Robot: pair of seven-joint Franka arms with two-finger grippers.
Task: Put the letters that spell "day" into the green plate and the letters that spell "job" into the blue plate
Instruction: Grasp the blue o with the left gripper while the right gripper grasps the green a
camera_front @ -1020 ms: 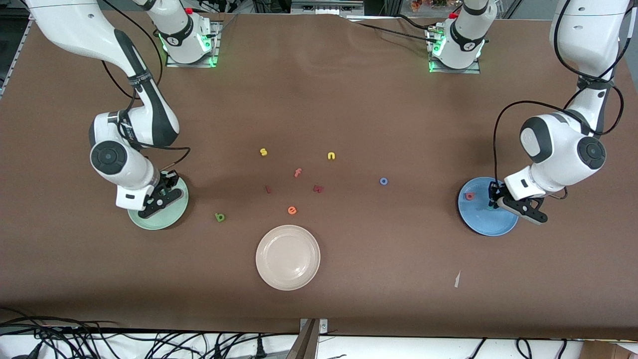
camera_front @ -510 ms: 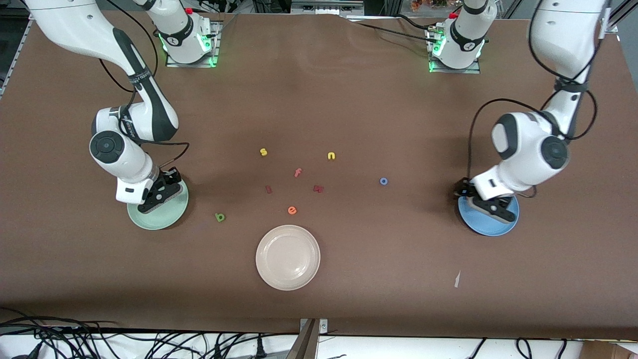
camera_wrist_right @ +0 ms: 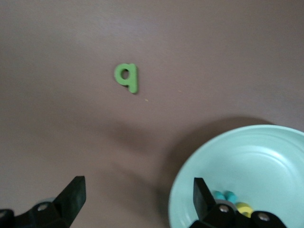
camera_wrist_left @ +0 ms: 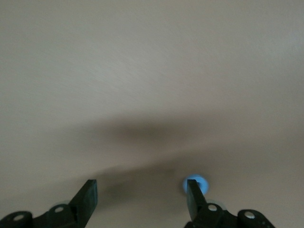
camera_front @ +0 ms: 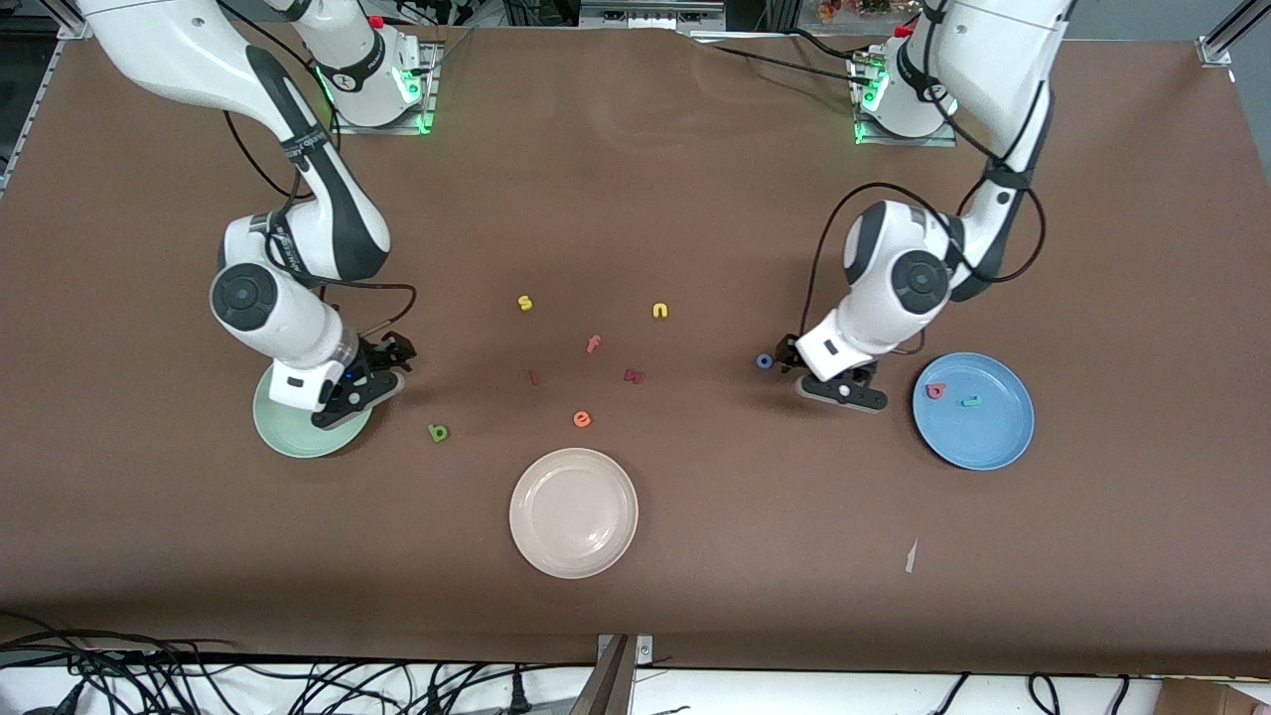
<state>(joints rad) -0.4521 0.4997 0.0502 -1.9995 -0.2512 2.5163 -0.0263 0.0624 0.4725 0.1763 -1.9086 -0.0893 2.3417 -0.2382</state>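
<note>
The blue plate (camera_front: 985, 437) at the left arm's end holds a coral b (camera_front: 934, 390) and a teal j (camera_front: 970, 401). The blue o (camera_front: 764, 361) lies on the table; in the left wrist view the blue o (camera_wrist_left: 202, 182) shows beside one finger. My left gripper (camera_front: 789, 357) (camera_wrist_left: 141, 190) hangs open right beside it, with nothing between its fingers. The green plate (camera_front: 288, 437) (camera_wrist_right: 256, 156) holds a teal y (camera_wrist_right: 225, 195) and a yellow d (camera_wrist_right: 243, 208). My right gripper (camera_front: 392, 357) (camera_wrist_right: 137, 190) is open and empty over that plate's rim. The green b (camera_front: 438, 432) (camera_wrist_right: 126, 77) lies on the table near it.
Loose letters lie mid-table: a yellow s (camera_front: 525, 303), a yellow n (camera_front: 660, 311), a reddish f (camera_front: 593, 344), two dark red pieces (camera_front: 534, 377) (camera_front: 635, 375) and an orange e (camera_front: 582, 419). A cream plate (camera_front: 573, 511) sits nearer the front camera. A white scrap (camera_front: 910, 556) lies near the blue plate.
Both grippers have opened. The left one left the teal j in the blue plate and moved over to the blue o. The right one shifted off the green plate toward the green b.
</note>
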